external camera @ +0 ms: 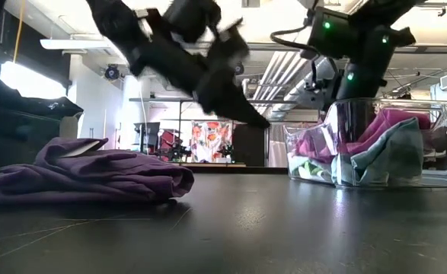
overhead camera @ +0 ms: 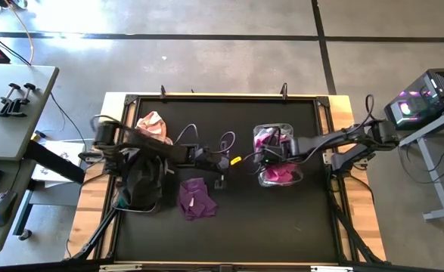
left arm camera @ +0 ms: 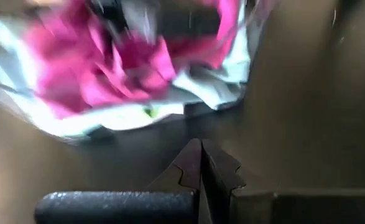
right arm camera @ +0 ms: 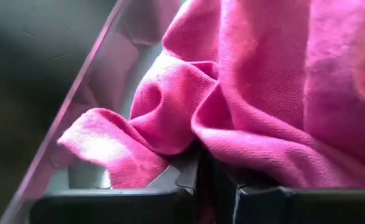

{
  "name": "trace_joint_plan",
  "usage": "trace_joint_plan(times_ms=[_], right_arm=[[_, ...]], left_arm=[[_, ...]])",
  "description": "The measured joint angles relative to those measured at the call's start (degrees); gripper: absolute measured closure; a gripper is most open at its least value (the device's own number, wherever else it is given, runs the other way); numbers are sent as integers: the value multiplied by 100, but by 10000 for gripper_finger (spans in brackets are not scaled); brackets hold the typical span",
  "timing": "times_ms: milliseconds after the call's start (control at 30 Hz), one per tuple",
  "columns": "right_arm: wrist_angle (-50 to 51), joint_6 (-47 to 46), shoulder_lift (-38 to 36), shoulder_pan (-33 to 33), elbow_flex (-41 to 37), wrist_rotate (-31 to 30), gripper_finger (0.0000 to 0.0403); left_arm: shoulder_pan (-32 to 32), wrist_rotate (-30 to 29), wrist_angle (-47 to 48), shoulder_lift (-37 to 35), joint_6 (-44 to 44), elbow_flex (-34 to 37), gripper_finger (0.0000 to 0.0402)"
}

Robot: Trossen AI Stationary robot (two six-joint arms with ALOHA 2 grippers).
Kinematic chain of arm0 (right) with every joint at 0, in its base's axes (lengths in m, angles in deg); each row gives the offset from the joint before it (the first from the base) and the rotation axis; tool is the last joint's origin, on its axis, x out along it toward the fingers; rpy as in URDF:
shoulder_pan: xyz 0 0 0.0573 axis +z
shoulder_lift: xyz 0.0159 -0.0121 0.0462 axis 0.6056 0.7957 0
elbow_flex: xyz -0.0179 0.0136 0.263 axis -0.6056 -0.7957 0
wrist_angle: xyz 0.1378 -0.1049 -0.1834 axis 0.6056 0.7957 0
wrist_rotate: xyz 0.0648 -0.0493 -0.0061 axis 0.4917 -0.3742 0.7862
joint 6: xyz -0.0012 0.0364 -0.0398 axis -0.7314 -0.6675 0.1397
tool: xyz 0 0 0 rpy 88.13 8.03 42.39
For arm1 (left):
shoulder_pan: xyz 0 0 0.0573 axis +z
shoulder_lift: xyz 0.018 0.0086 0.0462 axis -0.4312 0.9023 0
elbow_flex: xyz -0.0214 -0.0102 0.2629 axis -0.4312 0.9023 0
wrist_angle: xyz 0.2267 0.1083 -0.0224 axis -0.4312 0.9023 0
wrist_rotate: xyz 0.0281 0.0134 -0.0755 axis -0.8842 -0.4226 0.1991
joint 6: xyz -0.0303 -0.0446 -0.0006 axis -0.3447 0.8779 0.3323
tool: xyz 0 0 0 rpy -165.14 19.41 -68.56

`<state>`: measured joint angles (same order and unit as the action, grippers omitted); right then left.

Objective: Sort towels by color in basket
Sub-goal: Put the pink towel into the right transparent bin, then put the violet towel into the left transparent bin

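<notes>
A: Where is the right gripper now?

B: Down inside the clear bin, right of the tabletop's middle. Fingers together, tips pressed into the pink towel. Cannot tell whether a fold is caught between them.

A: And the left gripper?

B: Hangs above the middle of the tabletop, nose aimed at that same bin. Fingers closed, holding nothing.

A: So which towel looks next?

B: Probably the purple towel, lying loose on the tabletop. Sits back from the left fingertips, toward the near edge and closer to that arm's own base. Crumpled flat, long side running roughly toward the front edge. Far nearer the left arm than the right.

A: Room to turn?

B: Plenty of bare tabletop in front of the towel and between it and the bin. Tighter on the outer side: a dark basket stands just beside the towel. Looks best to open the fingers, swing back and drop from the bin side, clear of that rim.

A: Anything else waiting?

B: A pink-and-white towel near the far left corner, beyond the left arm.
</notes>
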<state>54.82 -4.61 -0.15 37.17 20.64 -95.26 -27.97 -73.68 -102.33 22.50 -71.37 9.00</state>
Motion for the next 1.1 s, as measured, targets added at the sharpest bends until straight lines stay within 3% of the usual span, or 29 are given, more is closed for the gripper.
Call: trace_joint_plan(times_ms=[133,333,433,567,667,767,933,1100], right_arm=[[-39,178,-23,2,-37,-118,387],[821,434,-337,261,785,-750,387],[1113,518,-470,478,1203,-1002,387],[948,890,-506,913,1549,-1617,387],[-78,1581,-507,1223,1549,-1764,387],[-1613,2691,-402,1414,1391,-1541,386],[-4159,4458,360,1517,1268,-402,375],[-6354,5050,1544,1449,1268,529,341]], left_arm=[[-371,-802,813,-782,-451,-11,401],[-922,-1346,2289,-1654,-493,-7,401],[-1171,-1719,3323,-1933,-249,2,401],[-1565,-2789,4403,-2334,400,257,401],[-1867,-3419,4793,-2754,891,601,401],[-2117,-3630,4994,-3244,1240,945,401],[-2379,-3779,5182,-4059,1761,1394,401],[-2669,-3825,6123,-4734,2610,1421,402]])
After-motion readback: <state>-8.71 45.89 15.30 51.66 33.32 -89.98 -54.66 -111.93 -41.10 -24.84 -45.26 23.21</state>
